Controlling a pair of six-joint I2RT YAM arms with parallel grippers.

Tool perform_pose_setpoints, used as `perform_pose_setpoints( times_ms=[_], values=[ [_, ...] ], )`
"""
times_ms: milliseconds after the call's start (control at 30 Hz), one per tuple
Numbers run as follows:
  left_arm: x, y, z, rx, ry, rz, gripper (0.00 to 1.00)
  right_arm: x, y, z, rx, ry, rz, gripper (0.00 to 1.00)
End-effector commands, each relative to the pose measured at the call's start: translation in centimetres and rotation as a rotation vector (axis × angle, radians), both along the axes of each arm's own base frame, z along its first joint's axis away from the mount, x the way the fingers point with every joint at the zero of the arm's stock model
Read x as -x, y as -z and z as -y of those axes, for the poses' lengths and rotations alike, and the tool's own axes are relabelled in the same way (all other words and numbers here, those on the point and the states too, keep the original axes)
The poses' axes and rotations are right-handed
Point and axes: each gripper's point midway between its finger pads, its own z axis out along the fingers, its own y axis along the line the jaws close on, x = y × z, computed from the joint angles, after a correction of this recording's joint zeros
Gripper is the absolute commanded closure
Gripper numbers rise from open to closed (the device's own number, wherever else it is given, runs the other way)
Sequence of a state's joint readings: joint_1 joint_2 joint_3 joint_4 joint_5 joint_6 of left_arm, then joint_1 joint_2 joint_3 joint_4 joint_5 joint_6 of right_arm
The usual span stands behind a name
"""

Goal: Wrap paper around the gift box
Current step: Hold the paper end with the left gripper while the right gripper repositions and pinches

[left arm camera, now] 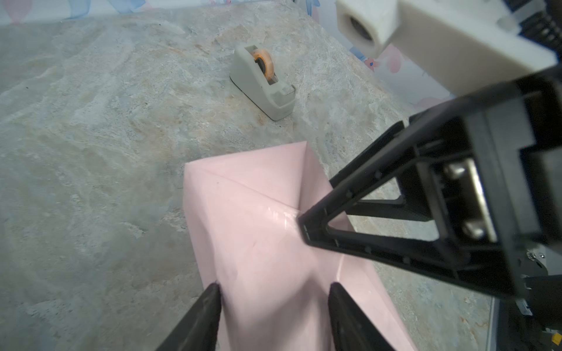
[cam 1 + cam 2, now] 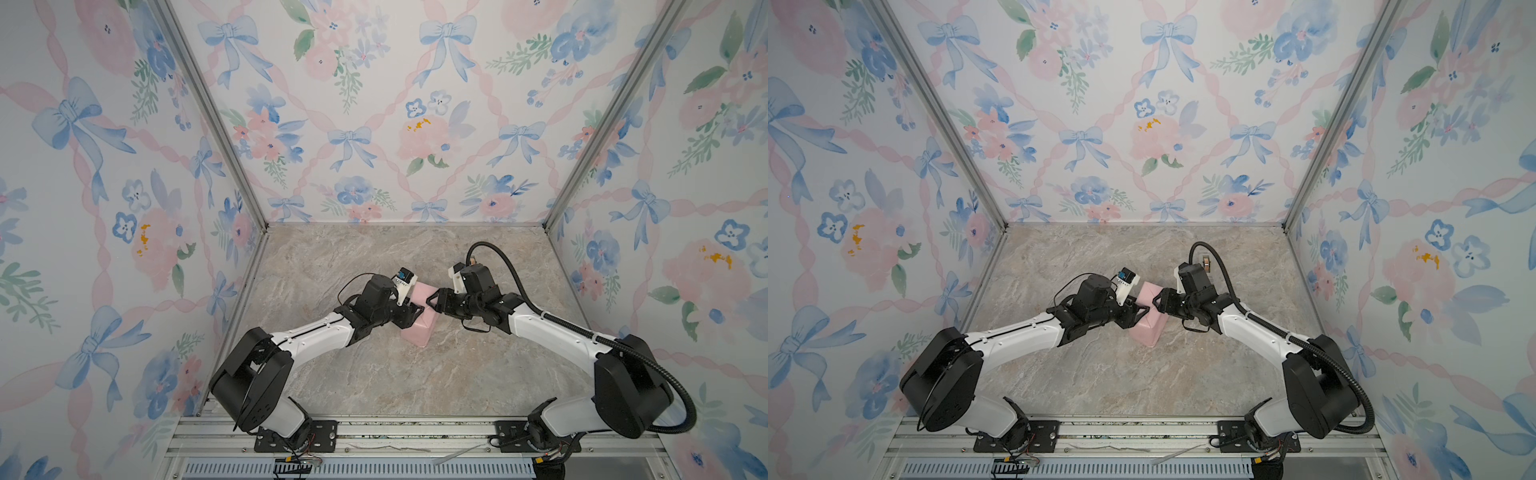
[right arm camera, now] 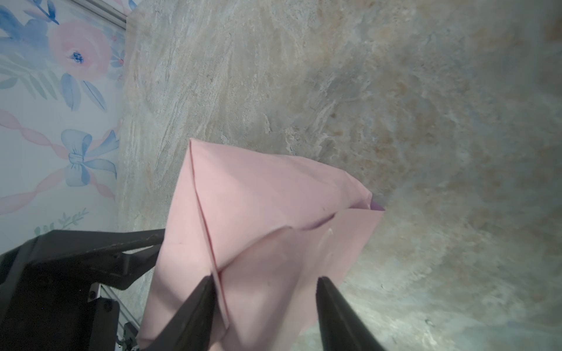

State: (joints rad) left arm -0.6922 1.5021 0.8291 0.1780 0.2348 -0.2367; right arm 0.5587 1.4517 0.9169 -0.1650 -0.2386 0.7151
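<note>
Paper: folded into a long parcel, pale pink side out, lying mid-table between the two grippers in both top views; one end points to the back wall, the other to the front rail.
Folds: diagonal creases meet on the parcel's top in the left wrist view; the right wrist view shows an overlapping flap with a thin lilac sliver at its far corner.
Gift box: hidden, none of it shows under the paper.
Left gripper: comes in from the left and sits over the parcel's middle; fingers apart, straddling the paper in its own wrist view, one at the parcel's edge, the other over its top. Cannot tell if they squeeze it.
Right gripper: comes in from the right, opposite the left one; fingers apart with the flap lying between them.
Right fingertip: touches the parcel's top where the creases meet, beside a glossy patch.
Tape dispenser: beige, orange-tinted roll, upright on the table beyond the parcel, apart from it; mostly behind the right arm's wrist in a top view.
Table: marbled stone look, grey-beige.
</note>
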Motion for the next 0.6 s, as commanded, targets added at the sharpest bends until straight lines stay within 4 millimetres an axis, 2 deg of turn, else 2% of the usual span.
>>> perform_pose_setpoints(
  times_ms=[0, 167, 267, 400, 567],
  values=[
    [0.8, 1.0, -1.1, -0.022, -0.017, -0.078, 0.39, 0.5, 1.5, 1.2, 0.091, 0.018, -0.035, 0.52],
    [-0.9, -1.9, -2.0, 0.133, -0.075, -0.11, 0.37, 0.8, 2.0, 1.3, 0.094, 0.014, -0.039, 0.58],
    [-1.8, -2.7, -2.1, 0.206, -0.089, -0.136, 0.37, 0.7, 1.7, 0.8, 0.063, -0.005, -0.022, 0.61],
    [-2.2, -2.2, -1.6, 0.209, -0.082, -0.165, 0.37, 0.5, 1.4, 0.1, 0.031, -0.03, -0.01, 0.64],
    [-2.3, -0.3, -1.1, 0.205, -0.081, -0.226, 0.37, 0.4, 1.2, -0.3, 0.018, -0.052, -0.001, 0.64]
  ],
)
